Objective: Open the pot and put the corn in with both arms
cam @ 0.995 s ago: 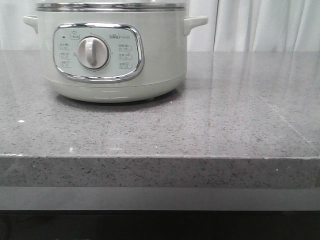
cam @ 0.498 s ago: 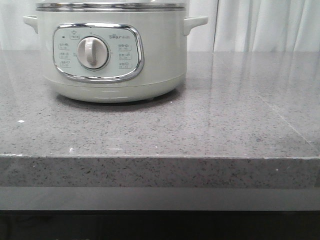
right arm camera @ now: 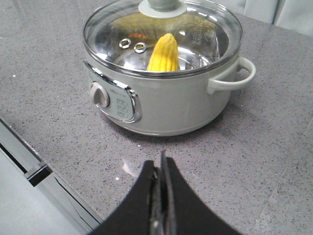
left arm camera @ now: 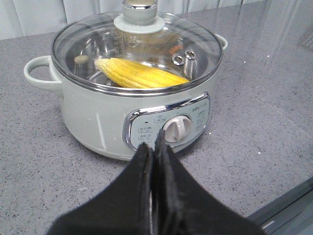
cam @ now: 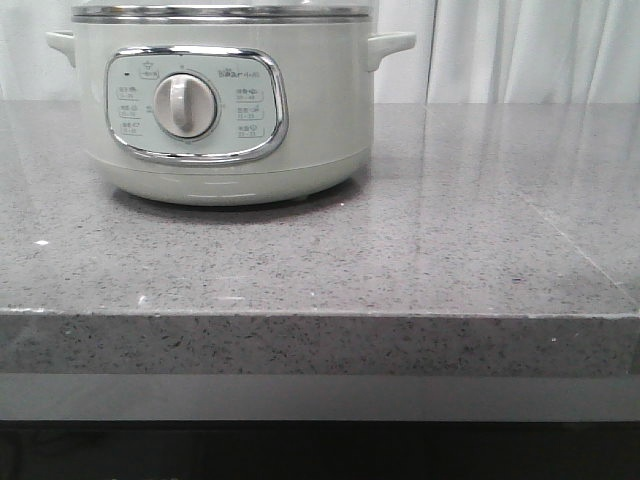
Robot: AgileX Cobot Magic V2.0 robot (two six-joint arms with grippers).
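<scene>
Pale-green and steel-rimmed, the pot (cam: 222, 100) stands toward the left of the grey speckled countertop (cam: 450, 250), its chrome-framed control panel (cam: 197, 104) and round dial (cam: 185, 106) facing the front camera. A glass lid (left arm camera: 137, 49) with a knob (left arm camera: 139, 12) sits closed on the rim. Through the glass the corn (left arm camera: 139, 74) shows clearly — a bright yellow cob lying inside the pot. The left gripper (left arm camera: 153, 149) sits in front of the control panel, its black jaws pressed together with nothing between them. The right gripper (right arm camera: 160, 169) sits over the bare counter, apart from the pot — its jaws too are pressed together and hold nothing. Neither arm appears in the front view.
</scene>
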